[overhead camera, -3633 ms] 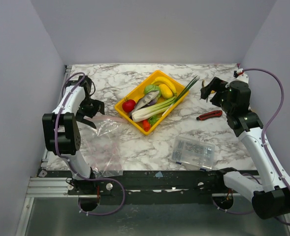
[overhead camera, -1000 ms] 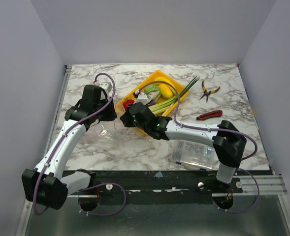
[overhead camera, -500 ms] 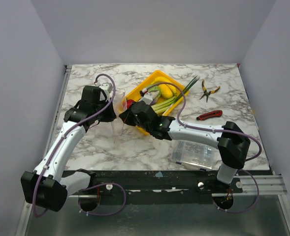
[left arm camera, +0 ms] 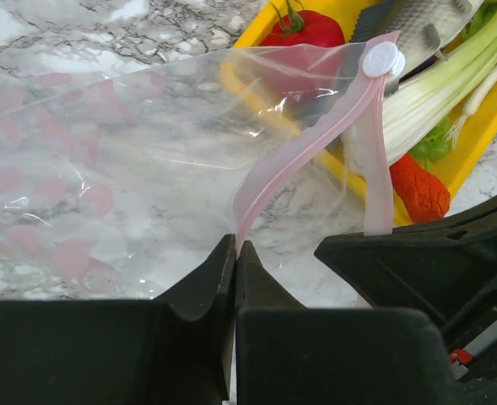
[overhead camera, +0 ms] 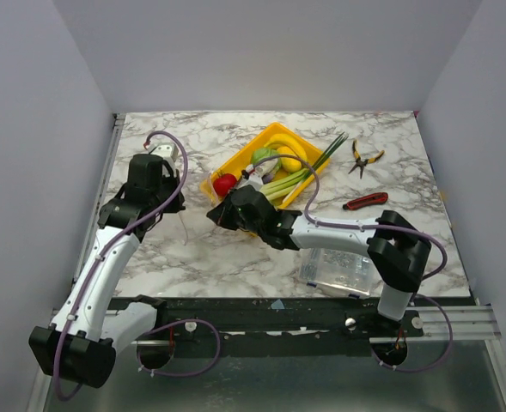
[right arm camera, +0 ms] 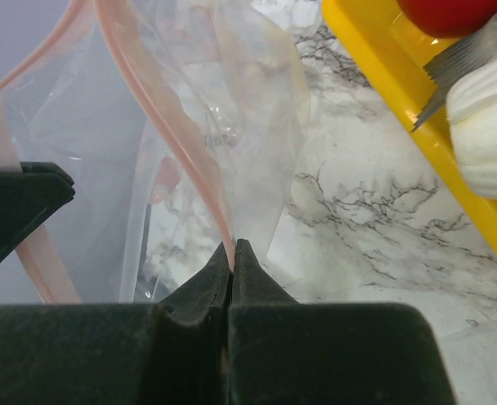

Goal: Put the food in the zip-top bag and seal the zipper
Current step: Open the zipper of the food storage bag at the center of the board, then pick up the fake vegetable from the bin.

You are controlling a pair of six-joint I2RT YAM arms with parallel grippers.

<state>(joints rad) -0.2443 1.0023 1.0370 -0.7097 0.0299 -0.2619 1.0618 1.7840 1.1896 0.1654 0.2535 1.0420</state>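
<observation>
The clear zip-top bag (left arm camera: pixel 105 169) hangs between my two grippers, left of the yellow tray (overhead camera: pixel 235 160). My left gripper (left arm camera: pixel 235 245) is shut on one side of the pink zipper (left arm camera: pixel 299 152), below its white slider (left arm camera: pixel 381 61). My right gripper (right arm camera: pixel 233 245) is shut on the other pink zipper strip (right arm camera: pixel 164 110). The bag's mouth is spread between them. The food lies in the tray: tomato (left arm camera: pixel 303 29), fish (left arm camera: pixel 421 25), leek (left arm camera: pixel 434 93), red pepper (left arm camera: pixel 421 190), and bananas (overhead camera: pixel 289 159). From above, the left gripper (overhead camera: pixel 178 203) and right gripper (overhead camera: pixel 214 215) sit close together.
Yellow-handled pliers (overhead camera: pixel 366 158) and a red utility knife (overhead camera: pixel 366 201) lie right of the tray. A rigid clear box of small parts (overhead camera: pixel 338 266) stands by the near edge under the right arm. Grey walls enclose the marble table (overhead camera: pixel 175 249).
My left gripper has closed onto the pink zipper strip. The right arm has moved left to the bag, and its gripper has shut on the other zipper strip.
</observation>
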